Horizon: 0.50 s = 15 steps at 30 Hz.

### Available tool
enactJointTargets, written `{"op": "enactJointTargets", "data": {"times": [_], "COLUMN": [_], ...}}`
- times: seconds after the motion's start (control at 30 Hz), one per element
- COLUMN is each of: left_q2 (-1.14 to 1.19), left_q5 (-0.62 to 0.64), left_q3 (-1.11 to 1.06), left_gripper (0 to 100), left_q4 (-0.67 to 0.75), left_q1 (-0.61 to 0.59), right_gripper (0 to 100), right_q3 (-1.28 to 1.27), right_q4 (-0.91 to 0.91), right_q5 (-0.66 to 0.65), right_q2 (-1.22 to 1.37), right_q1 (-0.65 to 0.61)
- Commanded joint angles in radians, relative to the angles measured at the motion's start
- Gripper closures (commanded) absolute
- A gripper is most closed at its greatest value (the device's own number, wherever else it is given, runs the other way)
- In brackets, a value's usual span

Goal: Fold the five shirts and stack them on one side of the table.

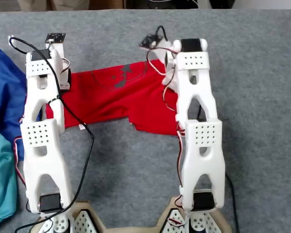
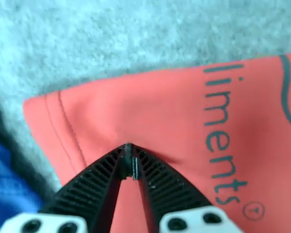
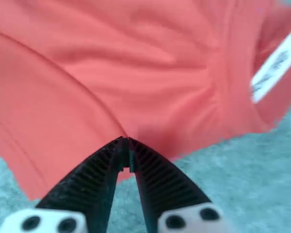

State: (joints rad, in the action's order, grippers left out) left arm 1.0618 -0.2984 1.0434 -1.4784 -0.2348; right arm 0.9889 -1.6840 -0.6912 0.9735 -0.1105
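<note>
A red shirt (image 1: 111, 94) with dark print lies spread across the grey table between the two arms. Near its hemmed corner, my left gripper (image 2: 127, 148) is shut on a pinch of the red shirt (image 2: 184, 111), and the cloth puckers at the fingertips. At the shirt's other end, my right gripper (image 3: 125, 141) is shut on the red shirt (image 3: 111, 73) close to its edge, where folds run toward the tips. A white label (image 3: 276, 63) sticks out of the fabric there. In the high view the left arm (image 1: 41, 102) and right arm (image 1: 196, 97) cover both ends of the shirt.
A blue shirt (image 1: 2, 92) lies bunched at the table's left edge, with a teal shirt (image 1: 0, 179) in front of it. Bare grey table (image 1: 262, 97) extends to the right and along the far side. A black cable (image 1: 87, 145) trails beside the left arm.
</note>
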Motion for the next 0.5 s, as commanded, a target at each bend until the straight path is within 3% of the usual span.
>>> {"op": "enactJointTargets", "data": {"times": [0.0,0.3,0.47], "left_q2": [0.053,0.143,0.14], "left_q5": [-0.012,-0.083,-0.074], "left_q3": [0.141,0.282,0.299], "left_gripper": [98,98,98], "left_q4": [-0.003,0.003,-0.031], "left_q1": [-0.038,-0.101,-0.094], "right_gripper": [99.3,99.3,99.3], "right_q3": [-0.041,-0.004,0.053], "right_q4": [0.031,0.025,0.002], "right_q5": [0.003,-0.089,-0.107], "right_q2": [0.021,0.077,0.07], "right_q1": [0.045,0.16,0.124]}}
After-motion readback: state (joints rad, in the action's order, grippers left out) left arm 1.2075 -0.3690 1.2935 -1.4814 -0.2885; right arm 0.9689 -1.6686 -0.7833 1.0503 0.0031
